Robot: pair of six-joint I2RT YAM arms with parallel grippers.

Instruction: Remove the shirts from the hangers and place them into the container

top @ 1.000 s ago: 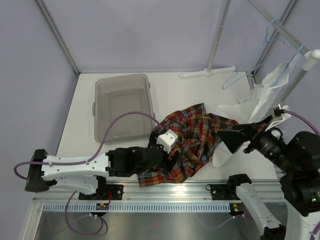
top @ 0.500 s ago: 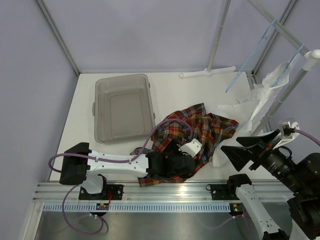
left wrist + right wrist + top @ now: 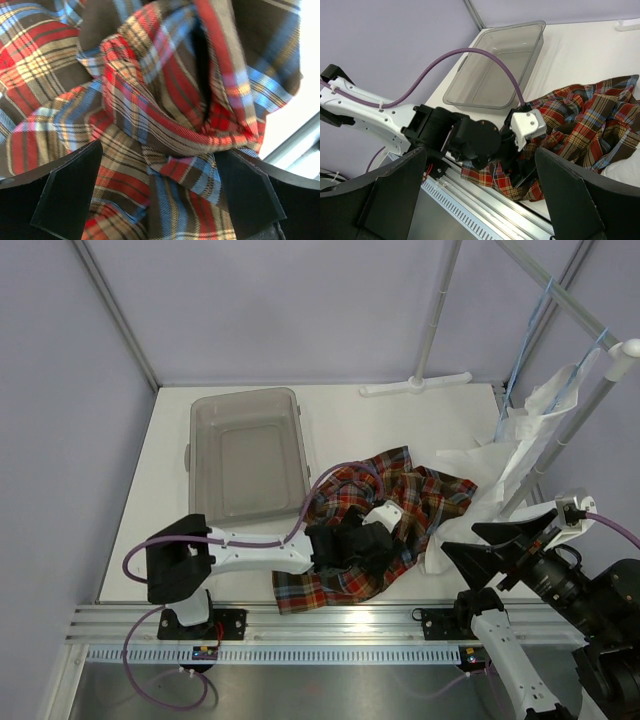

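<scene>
At the middle of the table, the plaid shirt (image 3: 410, 485) lies off its hanger in a crumpled heap, so step one is done for that garment. The container (image 3: 250, 465), at about ten o'clock from the heap, holds nothing yet. The left gripper (image 3: 160, 192) is right down on the folds with its jaws spread wide: cloth bunches up between the fingers, but nothing is pinched. The right gripper (image 3: 485, 550) hangs at four o'clock from the heap, jaws wide apart and empty. Up at two o'clock the white shirt (image 3: 520, 435) drapes from the rack with a light-blue hanger (image 3: 572, 380) showing at its top, and a second hanger (image 3: 530, 325) dangles bare from the pole above. My read: roughly a quarter done, with the plaid to carry over and the white one to strip and stow. Hard to make out: the top view hides the left fingertips under the wrist, the plaid's collar and sleeves are lost in the folds, and I cannot tell whether the white shirt truly sits on its hanger.
</scene>
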